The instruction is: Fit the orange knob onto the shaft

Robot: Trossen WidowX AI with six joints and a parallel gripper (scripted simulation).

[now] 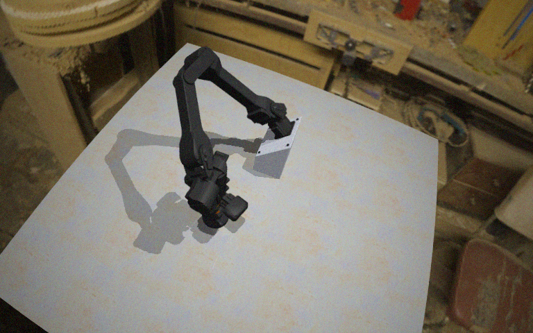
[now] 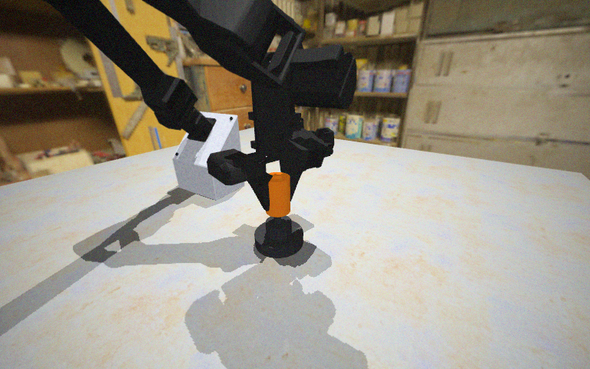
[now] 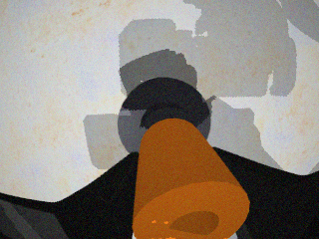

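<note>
The gripper (image 1: 217, 209) (image 2: 279, 202) (image 3: 173, 157) is closed on the orange knob (image 1: 217, 211) (image 2: 279, 194) (image 3: 179, 164), one finger on its left and one on its right in the exterior view. The knob stands upright, directly above the round pedestal (image 1: 214, 221) (image 2: 278, 247) (image 3: 164, 90), with its lower end at the top of the dark shaft (image 2: 278, 224) (image 3: 159, 113). Most of the shaft shows below the knob, so the knob is not down on the pedestal; whether its lower end touches the shaft or sits just above it, I cannot tell. The shaft's flat side cannot be made out either. In the wrist view the knob's near end shows a darker oval recess, and its far end covers part of the shaft and pedestal. The arm (image 1: 189, 114) (image 2: 271, 104) reaches down from its grey base (image 1: 271, 162) (image 2: 191, 174), which stands on the pale table (image 1: 314, 254) (image 2: 435, 260) (image 3: 40, 100), to the left of the pedestal and farther back in the exterior view. Shadows of the arm and gripper fall across the table, left of the pedestal and on its near side there. Shelves (image 2: 385, 94) with cans stand beyond the table's far edge.
</note>
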